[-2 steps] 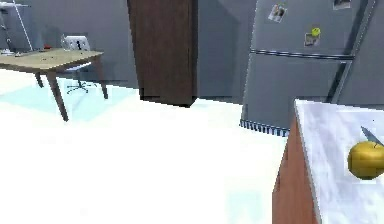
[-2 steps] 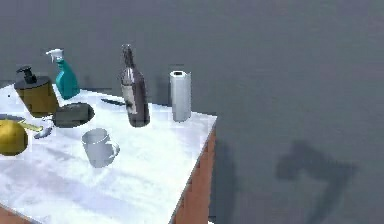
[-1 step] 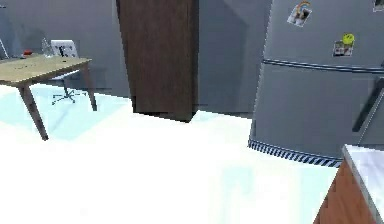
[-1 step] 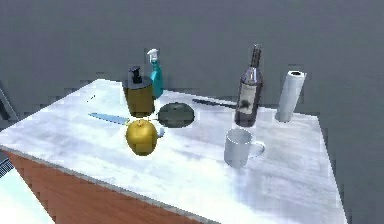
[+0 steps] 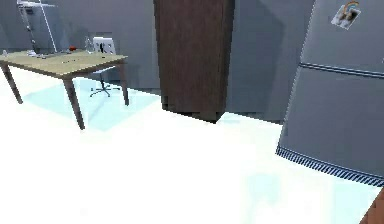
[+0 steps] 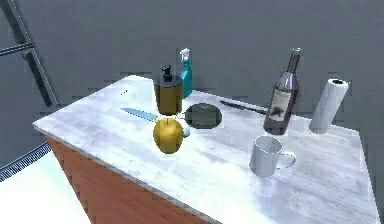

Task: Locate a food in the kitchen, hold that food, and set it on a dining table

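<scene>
My target is the yellow apple (image 6: pixel 168 135), which appears to rest on the marble-topped desk (image 6: pixel 90 125) in the arm side view, a little left of the view's middle and set back from the near edge. I can't tell how the claw stands, so I can't give the apple's bearing from it and have to place it by its neighbours instead.

A brown pump bottle (image 6: pixel 168 92) stands just behind the apple, with a teal spray bottle (image 6: pixel 185 72) behind that. A knife (image 6: pixel 140 114) lies just beside the apple on its upper left, blade pointing away from it, and a dark bowl (image 6: pixel 203 116) sits near its upper right. The white mug (image 6: pixel 267 157), the wine bottle (image 6: pixel 282 95) and the paper towel roll (image 6: pixel 328 104) are well apart, off to the view's right.

The apple is round, so no long axis matters. What I think counts is coming in from the near side, where the top is bare, since the pump bottle crowds it from behind and looks easy to tip.

In the forward view a wooden desk (image 5: pixel 60 66) stands at the left with a chair (image 5: pixel 100 85) behind it. I take it for the dining spot, across open floor to the left of a dark cabinet (image 5: pixel 195 55) and the fridge (image 5: pixel 340 90)
</scene>
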You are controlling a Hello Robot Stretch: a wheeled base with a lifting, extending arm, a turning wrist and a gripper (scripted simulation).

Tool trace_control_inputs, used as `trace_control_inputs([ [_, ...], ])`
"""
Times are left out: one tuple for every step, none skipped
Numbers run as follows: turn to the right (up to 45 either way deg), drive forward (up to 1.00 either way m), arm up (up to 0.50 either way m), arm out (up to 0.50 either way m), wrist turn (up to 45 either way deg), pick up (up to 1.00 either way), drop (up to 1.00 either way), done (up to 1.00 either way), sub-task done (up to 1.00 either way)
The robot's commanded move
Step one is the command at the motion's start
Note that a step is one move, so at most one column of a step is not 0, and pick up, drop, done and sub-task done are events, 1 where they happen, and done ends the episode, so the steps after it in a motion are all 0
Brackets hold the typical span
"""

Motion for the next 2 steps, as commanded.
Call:
trace_control_inputs([
  [0.0,0.00,0.50,0.00,0.0,0.00,0.00,0.00,0.00],
  [0.0,0.00,0.38,0.00,0.0,0.00,0.00,0.00,0.00],
])
